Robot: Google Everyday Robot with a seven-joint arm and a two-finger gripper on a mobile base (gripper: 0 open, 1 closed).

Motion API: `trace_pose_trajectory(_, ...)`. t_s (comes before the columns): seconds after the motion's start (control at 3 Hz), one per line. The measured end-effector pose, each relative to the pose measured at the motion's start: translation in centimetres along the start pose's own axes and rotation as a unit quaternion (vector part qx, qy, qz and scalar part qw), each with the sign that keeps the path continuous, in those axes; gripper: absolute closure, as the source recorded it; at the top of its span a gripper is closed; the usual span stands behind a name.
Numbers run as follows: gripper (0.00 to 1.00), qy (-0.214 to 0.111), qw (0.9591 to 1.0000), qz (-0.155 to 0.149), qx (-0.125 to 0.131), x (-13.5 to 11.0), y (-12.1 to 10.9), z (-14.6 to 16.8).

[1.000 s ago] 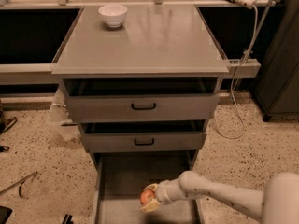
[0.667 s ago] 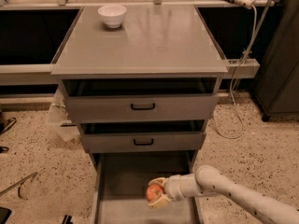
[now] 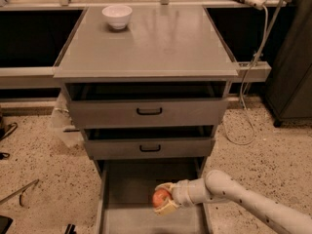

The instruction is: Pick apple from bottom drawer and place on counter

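The red apple (image 3: 160,198) with a yellowish patch is held in my gripper (image 3: 163,199), which is shut on it just above the floor of the open bottom drawer (image 3: 131,179). My white arm (image 3: 234,194) reaches in from the lower right. The grey counter (image 3: 151,43) is the top of the cabinet, far above the gripper.
A white bowl (image 3: 117,16) stands at the counter's back left. Two upper drawers with black handles (image 3: 149,111) are slightly pulled out above the bottom drawer. A white cable (image 3: 256,57) hangs at the right. The floor is speckled terrazzo.
My gripper has lifted the apple and drawn it slightly right and up off the drawer floor; the arm has pulled back to the right.
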State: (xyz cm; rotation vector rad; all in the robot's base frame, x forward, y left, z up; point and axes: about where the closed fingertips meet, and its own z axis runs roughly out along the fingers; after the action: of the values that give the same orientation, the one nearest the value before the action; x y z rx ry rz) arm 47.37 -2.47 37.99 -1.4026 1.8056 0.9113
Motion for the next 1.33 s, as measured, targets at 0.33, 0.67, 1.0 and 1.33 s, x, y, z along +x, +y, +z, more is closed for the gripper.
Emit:
trace_pose_trajectory(0.33,1.00,-0.016,0.9996,-0.020,0.011,-5.0,-2.2,-3.7)
trace_pose_trajectory(0.67,1.00,-0.016,0.9988,-0.042,0.019,-12.4,-3.7,-8.8)
trace_pose_trajectory(1.0,1.00,-0.033,0.9964,-0.078,0.012,-19.8,-4.6,-14.9)
trace_pose_trajectory(1.33,1.00,-0.033,0.9964,-0.077,0.012,-19.8,-4.6,-14.8)
